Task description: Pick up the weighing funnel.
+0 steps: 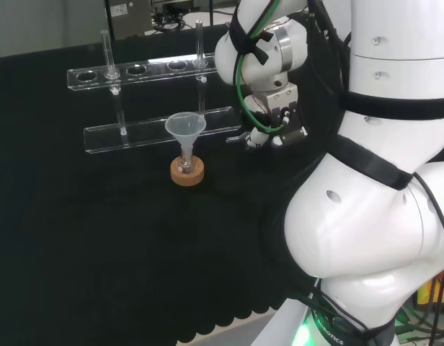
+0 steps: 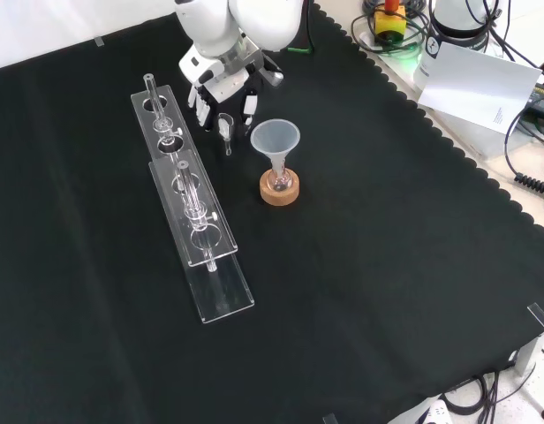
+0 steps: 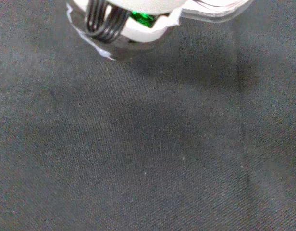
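The robot hand (image 2: 222, 90) pinches the clear weighing funnel (image 2: 226, 127) between curled fingers. Both are near the counter's (image 2: 387, 265) top edge in the front view.

In the front view's upper middle stand one funnel (image 2: 275, 140), one small flask (image 2: 279, 180) and one cork ring (image 2: 279, 193). To their left there is one clear rack (image 2: 221, 296), running from the upper left towards the lower middle, with two upright glass tubes (image 2: 152, 88). At the top of that view there are one white arm (image 2: 259, 18), one hand (image 2: 221, 84) and one weighing funnel (image 2: 225, 124).
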Tool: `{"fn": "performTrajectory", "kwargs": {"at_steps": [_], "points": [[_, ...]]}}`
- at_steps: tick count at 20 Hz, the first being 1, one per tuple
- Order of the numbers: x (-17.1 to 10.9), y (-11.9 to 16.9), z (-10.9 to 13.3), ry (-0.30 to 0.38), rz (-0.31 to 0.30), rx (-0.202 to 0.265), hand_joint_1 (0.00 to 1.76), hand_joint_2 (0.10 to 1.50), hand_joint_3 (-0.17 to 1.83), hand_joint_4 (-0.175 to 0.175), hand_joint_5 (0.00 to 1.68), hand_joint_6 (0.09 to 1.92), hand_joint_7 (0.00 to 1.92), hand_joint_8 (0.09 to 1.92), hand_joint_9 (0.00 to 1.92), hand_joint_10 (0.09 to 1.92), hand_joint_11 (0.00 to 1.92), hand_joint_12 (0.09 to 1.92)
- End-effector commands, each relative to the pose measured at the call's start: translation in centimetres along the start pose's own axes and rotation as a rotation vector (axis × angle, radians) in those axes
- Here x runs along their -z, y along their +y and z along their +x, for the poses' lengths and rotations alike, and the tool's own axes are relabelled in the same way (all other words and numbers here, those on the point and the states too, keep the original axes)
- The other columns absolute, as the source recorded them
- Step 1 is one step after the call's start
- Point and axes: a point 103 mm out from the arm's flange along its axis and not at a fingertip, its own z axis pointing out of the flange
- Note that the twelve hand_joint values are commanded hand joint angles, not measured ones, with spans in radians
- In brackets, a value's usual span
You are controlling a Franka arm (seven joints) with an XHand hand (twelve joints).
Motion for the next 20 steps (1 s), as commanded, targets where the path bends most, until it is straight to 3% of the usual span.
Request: {"fn": "performTrajectory", "kwargs": {"at_steps": [1,20], "points": [[1.6,-1.1,-0.3,0.007,-0.007,0.001,1.23,0.96,0.31,-0.001,1.01,1.11,1.0,0.94,1.09,0.57,0.82,1.06],[2.9,-2.3,0.4,0.007,0.022,0.015,1.23,0.93,0.34,0.005,1.03,1.08,1.02,0.91,1.11,0.55,0.85,1.05]]}}
